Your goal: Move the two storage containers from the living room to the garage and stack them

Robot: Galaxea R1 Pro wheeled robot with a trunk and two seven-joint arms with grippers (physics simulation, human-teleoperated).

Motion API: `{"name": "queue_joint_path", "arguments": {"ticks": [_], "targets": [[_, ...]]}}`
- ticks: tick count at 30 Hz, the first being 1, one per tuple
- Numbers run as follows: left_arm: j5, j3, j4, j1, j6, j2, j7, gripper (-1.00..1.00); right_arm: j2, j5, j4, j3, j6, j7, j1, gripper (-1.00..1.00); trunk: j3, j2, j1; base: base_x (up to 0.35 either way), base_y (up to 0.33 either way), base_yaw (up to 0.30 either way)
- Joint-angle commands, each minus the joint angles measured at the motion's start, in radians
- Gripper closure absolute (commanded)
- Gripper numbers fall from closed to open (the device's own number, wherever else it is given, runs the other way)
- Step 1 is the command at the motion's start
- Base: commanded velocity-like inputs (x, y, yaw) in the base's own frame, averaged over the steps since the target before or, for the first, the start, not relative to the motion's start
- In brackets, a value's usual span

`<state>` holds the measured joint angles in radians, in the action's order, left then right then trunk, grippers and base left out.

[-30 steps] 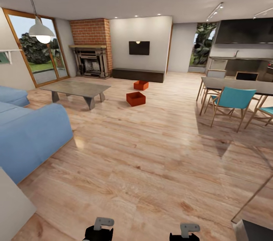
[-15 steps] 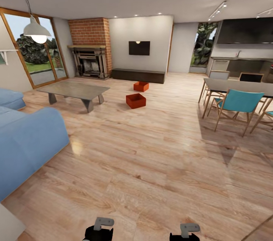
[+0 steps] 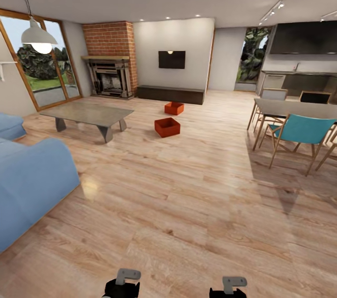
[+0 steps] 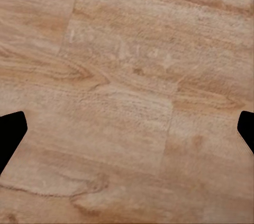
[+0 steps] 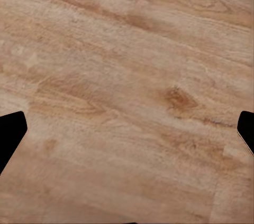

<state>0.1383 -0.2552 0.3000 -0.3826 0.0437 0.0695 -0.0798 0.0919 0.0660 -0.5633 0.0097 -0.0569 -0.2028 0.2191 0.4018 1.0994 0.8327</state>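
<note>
Looking from the head view, the living room has a floor [image 3: 187, 204] of light wood planks with clear grain and a soft shine. Two storage containers stand on it, far ahead: the nearer container [image 3: 167, 127] and the farther container [image 3: 174, 108], both orange-red, box-shaped, without lids and with low walls. They are near each other but apart. Behind them runs a long dark low cabinet [image 3: 170, 93], with a flat black TV [image 3: 171, 59] on the pale wall above. A red brick fireplace [image 3: 110, 61] is beside it. A grey low table [image 3: 87, 114] with angled legs and a soft blue sofa [image 3: 32, 181] are at the left side; wooden chairs with turquoise seats [image 3: 299, 131] are at the right.

At the lower edge the left hand [image 3: 122, 285] and the right hand [image 3: 228, 287] show black and grey parts.

From the left wrist view, two dark fingertips [image 4: 10, 134] stand wide apart over bare planks; this hand is released.

From the right wrist view, the dark fingertips [image 5: 10, 134] are also spread wide over knotty wood, grasping nothing.
</note>
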Motion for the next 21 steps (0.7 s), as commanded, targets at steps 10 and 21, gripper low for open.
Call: {"name": "queue_joint_path", "arguments": {"ticks": [10,21], "targets": [[0.01,-0.009,-0.001,-0.001,0.004,0.0,-0.006,-1.0,0.0,0.005,-0.002,0.001,-0.006,-0.005,0.0,-1.0,0.001,0.001,0.001,0.309,-0.147,0.01],[0.01,-0.009,-0.003,-0.001,0.004,0.0,-0.005,-1.0,0.001,0.005,-0.001,0.001,-0.006,-0.005,0.0,-1.0,0.002,0.001,0.001,0.296,-0.193,0.139]]}}
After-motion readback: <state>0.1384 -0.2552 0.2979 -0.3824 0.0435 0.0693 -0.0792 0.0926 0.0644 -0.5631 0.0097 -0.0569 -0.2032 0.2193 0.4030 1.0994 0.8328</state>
